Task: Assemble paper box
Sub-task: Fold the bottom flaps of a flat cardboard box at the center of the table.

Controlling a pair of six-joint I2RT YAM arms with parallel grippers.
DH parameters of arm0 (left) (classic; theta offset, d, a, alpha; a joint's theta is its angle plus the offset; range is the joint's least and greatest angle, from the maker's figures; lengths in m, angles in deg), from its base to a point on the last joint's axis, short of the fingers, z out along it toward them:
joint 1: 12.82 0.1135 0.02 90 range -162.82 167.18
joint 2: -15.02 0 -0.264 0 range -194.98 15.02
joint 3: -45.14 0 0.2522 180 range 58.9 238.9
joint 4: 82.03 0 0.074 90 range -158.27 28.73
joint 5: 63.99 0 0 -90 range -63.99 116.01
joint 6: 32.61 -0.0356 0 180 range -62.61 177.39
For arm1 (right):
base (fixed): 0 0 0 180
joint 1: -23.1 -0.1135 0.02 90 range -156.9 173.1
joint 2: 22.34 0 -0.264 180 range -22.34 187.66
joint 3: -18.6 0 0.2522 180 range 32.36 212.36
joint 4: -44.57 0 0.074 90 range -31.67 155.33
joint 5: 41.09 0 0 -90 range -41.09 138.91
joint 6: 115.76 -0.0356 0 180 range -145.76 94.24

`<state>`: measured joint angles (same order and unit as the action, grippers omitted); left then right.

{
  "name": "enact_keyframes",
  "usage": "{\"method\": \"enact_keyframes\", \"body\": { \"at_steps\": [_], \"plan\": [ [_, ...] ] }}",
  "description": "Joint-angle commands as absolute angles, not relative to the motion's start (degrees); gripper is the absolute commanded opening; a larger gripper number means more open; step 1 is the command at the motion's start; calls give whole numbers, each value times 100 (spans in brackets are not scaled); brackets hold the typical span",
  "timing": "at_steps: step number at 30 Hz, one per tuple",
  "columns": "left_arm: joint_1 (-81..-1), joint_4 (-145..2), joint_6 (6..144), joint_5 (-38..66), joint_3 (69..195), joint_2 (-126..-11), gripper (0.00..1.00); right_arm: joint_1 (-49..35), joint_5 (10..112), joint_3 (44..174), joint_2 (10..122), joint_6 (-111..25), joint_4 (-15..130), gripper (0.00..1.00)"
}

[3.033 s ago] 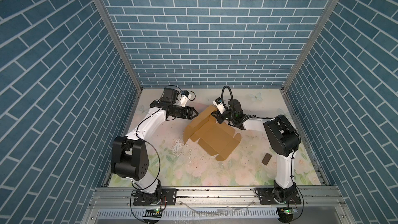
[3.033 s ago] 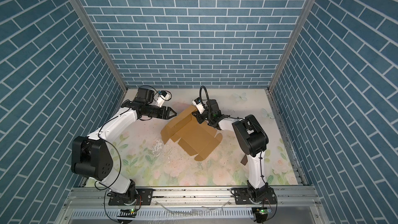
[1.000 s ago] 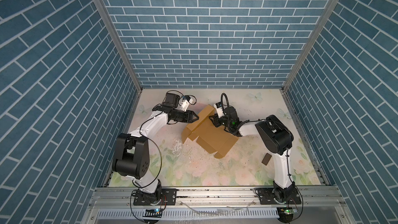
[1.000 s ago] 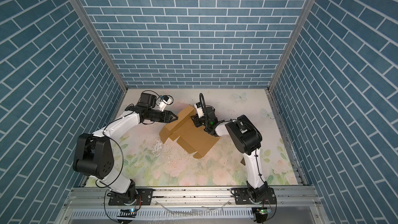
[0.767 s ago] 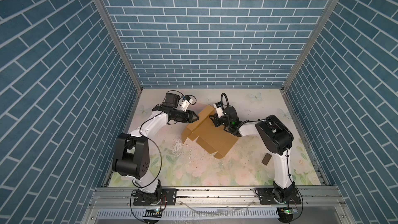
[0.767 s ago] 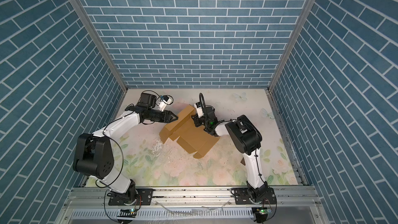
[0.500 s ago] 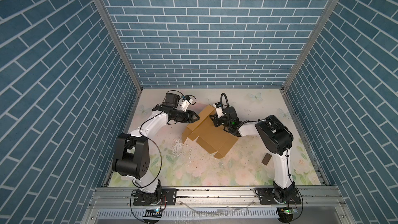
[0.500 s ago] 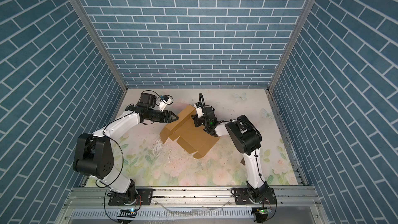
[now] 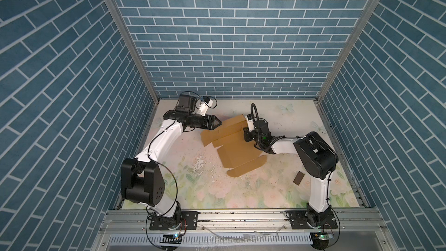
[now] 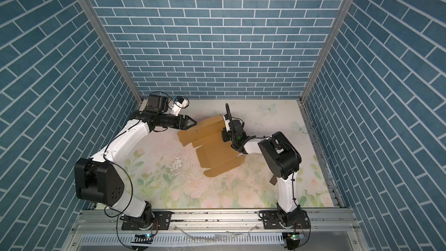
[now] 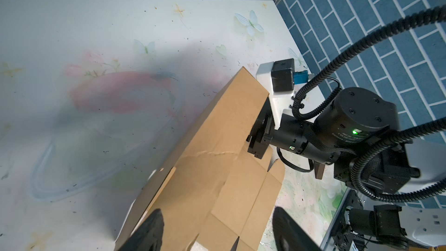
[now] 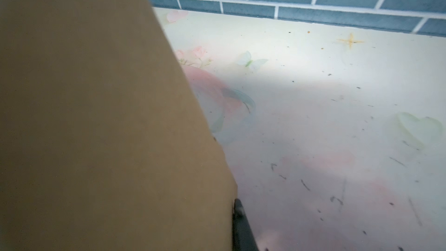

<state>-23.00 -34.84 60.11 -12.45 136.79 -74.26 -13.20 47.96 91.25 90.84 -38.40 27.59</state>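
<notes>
The right gripper [image 9: 246, 136] pinches a raised flap of the box [image 9: 237, 156], jaws closed on the cardboard; the left gripper [image 9: 218, 124] hangs just beside the other end, jaws spread, clamping nothing.

In both top views, right tool [image 9: 246, 136] tips behind paper box [image 9: 237, 155] flap.

paper box [image 9: 237, 153] on table [image 9: 284, 119] | left end effector [image 9: 218, 124] at its left | right end effector [image 9: 245, 135] at its right
</notes>
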Motion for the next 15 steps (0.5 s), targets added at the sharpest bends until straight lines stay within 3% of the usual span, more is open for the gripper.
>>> {"method": "enact_keyframes", "body": {
  "at_steps": [1,9,15],
  "plan": [
    [-2033,-3242,5875,-1159,13818,-7266,73,-1251,4187,8997,8777,-3955,2966,4],
    [-1523,-3612,6262,-935,13232,-7070,74,-1084,3316,8675,8565,-4544,2999,3],
    [-1433,-4398,7076,-1001,12532,-7058,73,-1008,3714,8741,8603,-4845,2888,3]
  ]
}}
